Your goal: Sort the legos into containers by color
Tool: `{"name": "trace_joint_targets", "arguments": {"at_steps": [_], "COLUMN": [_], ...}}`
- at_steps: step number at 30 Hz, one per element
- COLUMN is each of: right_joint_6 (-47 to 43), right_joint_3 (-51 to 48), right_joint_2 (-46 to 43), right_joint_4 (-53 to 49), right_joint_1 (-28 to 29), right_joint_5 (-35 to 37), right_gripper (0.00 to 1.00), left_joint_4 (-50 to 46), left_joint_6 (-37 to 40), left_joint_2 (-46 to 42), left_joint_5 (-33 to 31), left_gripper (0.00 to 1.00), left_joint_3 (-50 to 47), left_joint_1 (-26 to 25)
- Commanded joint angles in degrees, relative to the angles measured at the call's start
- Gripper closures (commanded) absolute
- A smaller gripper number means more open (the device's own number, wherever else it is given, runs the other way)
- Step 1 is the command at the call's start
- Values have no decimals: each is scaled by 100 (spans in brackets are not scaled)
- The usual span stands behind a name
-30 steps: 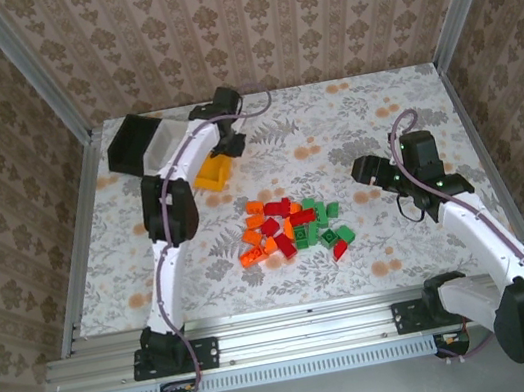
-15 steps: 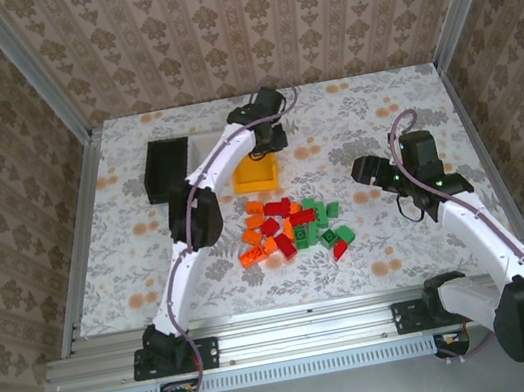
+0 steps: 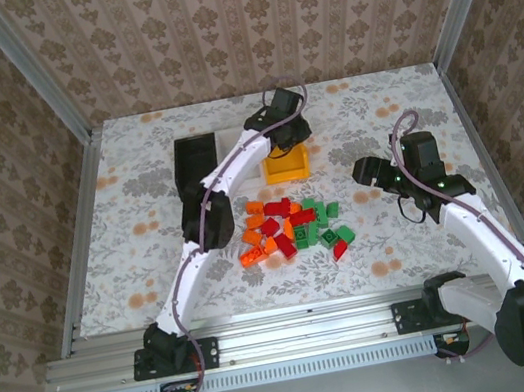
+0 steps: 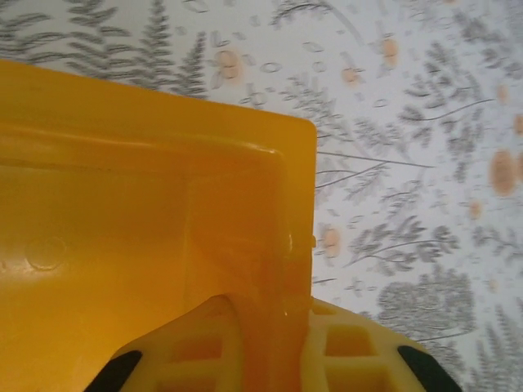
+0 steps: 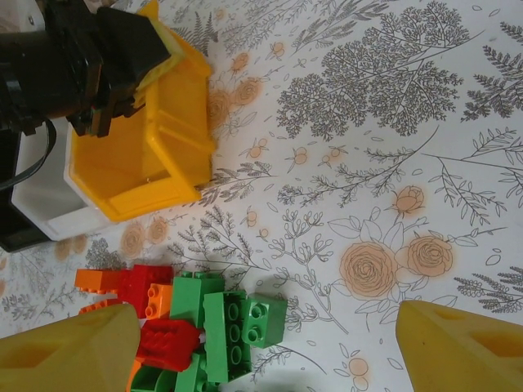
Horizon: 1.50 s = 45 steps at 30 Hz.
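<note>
Left hand (image 3: pixel 285 146) at far wall of yellow bin (image 3: pixel 287 167), mouth up.

Loads of room right of the pile, jammed up on the left

Between the right fingers (image 5: pixel 69 347) and ahead of them to the right, the counter (image 5: pixel 384 147) is bare. The lego pile (image 5: pixel 204 327) crowds the left-hand finger. Ahead-left, the yellow bin (image 5: pixel 155 155) blocks things, with the left fingers (image 4: pixel 188 351) pinched on its wall and the white bin (image 5: pixel 37 192) touching it behind.

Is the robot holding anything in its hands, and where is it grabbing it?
The left hand pinches the yellow bin by one of its walls, one finger inside, one outside. The right hand is open and holds nothing.
</note>
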Motion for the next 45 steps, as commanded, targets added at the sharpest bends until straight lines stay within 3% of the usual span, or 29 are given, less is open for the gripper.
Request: {"name": "trace_joint_targets", "arguments": {"at_steps": [1, 6, 11, 16, 21, 25, 29, 34, 38, 45], "right_joint_6": [-51, -73, -16, 89, 749, 857, 694, 669, 702, 601], "right_joint_3": [82, 75, 46, 179, 5, 122, 346, 118, -157, -393], "right_joint_2": [-43, -34, 59, 271, 871, 1483, 1965, 1425, 1042, 518], "right_joint_4": [-158, -213, -192, -480, -268, -123, -334, -830, -1421, -1825], "right_joint_1": [43, 49, 184, 828, 1628, 2090, 2243, 2465, 2614, 3686], "right_joint_5": [-21, 31, 171, 780, 1561, 2040, 2100, 2316, 2200, 2268], "right_gripper": [16, 16, 16, 22, 40, 43, 45, 44, 43, 35], "left_joint_4": [1201, 1346, 1287, 1651, 2182, 2286, 2444, 2469, 2560, 1993], "left_joint_6": [-574, 79, 378, 758, 1252, 1492, 1645, 1752, 1528, 1324], "left_joint_2": [230, -242, -1073, -2360, -4234, -5543, -6407, -6865, -6862, -6541], "left_joint_5": [1035, 1606, 1865, 1951, 1385, 596, 611, 1031, 1226, 1686], "left_gripper": [73, 43, 26, 25, 22, 15, 12, 12, 12, 13], "left_joint_3": [-27, -19, -806, -2365, -4483, -5995, -7176, -7843, -8009, -7456], "left_joint_1": [-57, -67, -6, 153, 450, 786, 1319, 1963, 2018, 2007]}}
